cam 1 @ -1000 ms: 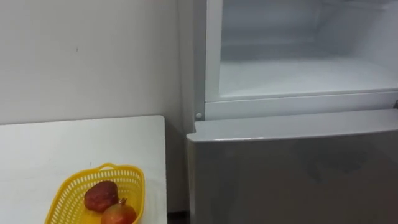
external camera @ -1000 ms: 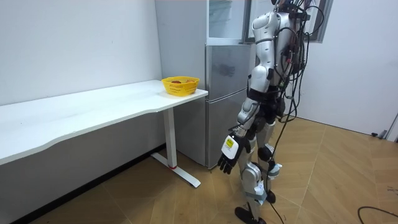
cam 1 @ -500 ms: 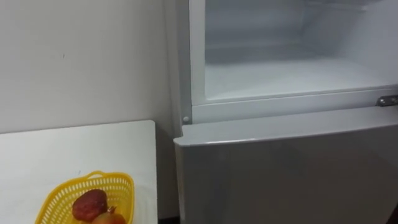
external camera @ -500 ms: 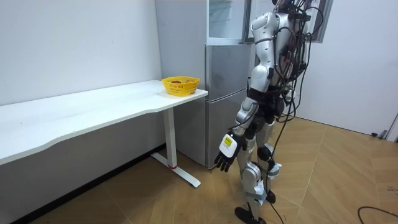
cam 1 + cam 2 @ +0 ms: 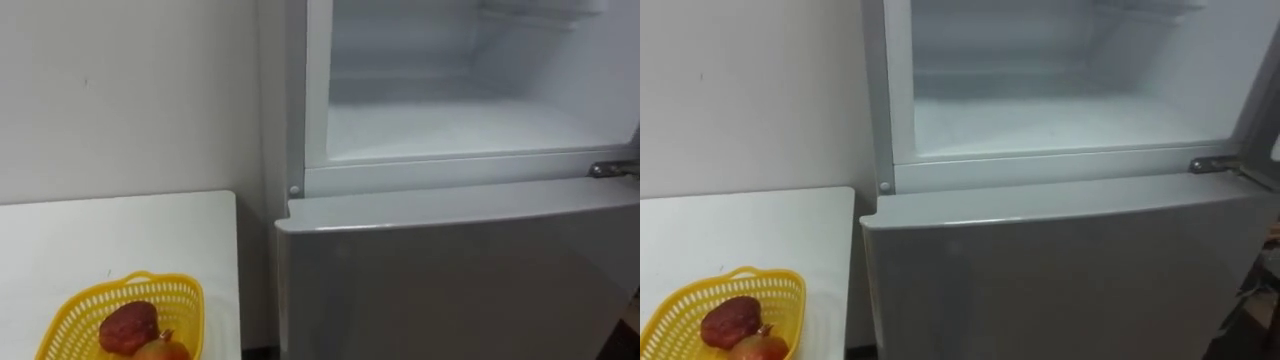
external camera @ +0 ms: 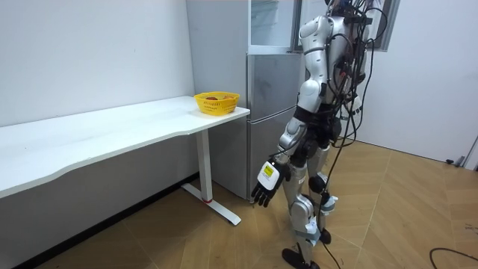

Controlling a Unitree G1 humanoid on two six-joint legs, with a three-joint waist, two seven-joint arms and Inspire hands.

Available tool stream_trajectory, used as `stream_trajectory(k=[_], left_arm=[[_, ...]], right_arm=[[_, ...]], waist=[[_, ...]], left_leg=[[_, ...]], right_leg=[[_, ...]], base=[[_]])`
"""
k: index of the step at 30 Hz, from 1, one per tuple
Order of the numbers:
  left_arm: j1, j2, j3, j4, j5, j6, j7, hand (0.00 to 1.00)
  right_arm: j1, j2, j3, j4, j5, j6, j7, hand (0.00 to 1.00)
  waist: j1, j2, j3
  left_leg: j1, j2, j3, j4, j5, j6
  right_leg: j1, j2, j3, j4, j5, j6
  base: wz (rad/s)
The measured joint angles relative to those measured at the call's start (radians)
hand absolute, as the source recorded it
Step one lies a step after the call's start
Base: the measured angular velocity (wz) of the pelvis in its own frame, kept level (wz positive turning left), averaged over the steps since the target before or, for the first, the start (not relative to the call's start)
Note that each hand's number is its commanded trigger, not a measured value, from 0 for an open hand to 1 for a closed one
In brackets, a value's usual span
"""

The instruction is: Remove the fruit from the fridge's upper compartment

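Note:
The upper fridge compartment (image 5: 460, 125) stands open in front of me. Its white shelf and walls are bare. Below it the grey lower fridge door (image 5: 450, 270) is closed. In the room view I stand upright facing the fridge (image 6: 272, 112). My left hand (image 6: 265, 181) hangs low beside my leg with relaxed fingers and holds nothing. To my left, a yellow basket (image 5: 150, 285) on the white table (image 5: 120, 230) holds a dark red fruit (image 5: 128, 328) and a second reddish fruit (image 5: 162, 350).
A metal door hinge (image 5: 610, 170) sticks out at the right end of the compartment's lower frame. The long white table (image 6: 112, 131) runs along the wall up to the fridge's side. Wooden floor lies open behind me and to my right.
The eye view has shifted to the right, so the basket and fridge edge sit further left. In the room view my left hand has swung slightly towards the room view's left.

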State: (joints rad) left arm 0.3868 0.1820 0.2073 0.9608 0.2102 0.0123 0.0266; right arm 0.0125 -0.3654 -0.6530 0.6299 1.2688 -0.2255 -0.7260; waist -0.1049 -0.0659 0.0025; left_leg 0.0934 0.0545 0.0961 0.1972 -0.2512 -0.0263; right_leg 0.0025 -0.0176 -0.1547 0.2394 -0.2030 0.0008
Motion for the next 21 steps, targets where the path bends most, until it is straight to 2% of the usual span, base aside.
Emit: stream_trajectory(k=[3,12,21], left_arm=[[0.000,-0.001,0.008,0.002,0.003,0.001,-0.001,0.00],[-0.005,0.002,0.024,-0.022,0.024,0.004,-0.036,0.00],[0.007,0.002,0.025,-0.020,0.020,0.012,-0.037,0.00]], right_arm=[[-0.035,-0.032,-0.008,0.014,0.001,0.000,0.022,0.00],[-0.139,-0.065,-0.007,0.022,-0.001,0.008,0.034,0.00],[-0.149,-0.108,-0.012,0.015,-0.009,0.008,0.006,0.00]], waist=[[0.000,-0.001,-0.0001],[0.004,-0.011,-0.0013],[0.009,-0.014,-0.0011]], left_leg=[[-0.009,0.002,-0.001,0.000,0.000,0.000],[-0.011,0.003,0.000,-0.002,0.000,0.000],[-0.008,0.003,-0.001,0.001,0.000,0.000]], right_leg=[[0.001,0.002,-0.003,0.001,0.005,-0.003],[0.001,0.002,-0.009,0.000,0.005,-0.003],[0.005,0.002,-0.010,-0.002,0.006,-0.004]], base=[[0.00],[0.01],[0.00]])
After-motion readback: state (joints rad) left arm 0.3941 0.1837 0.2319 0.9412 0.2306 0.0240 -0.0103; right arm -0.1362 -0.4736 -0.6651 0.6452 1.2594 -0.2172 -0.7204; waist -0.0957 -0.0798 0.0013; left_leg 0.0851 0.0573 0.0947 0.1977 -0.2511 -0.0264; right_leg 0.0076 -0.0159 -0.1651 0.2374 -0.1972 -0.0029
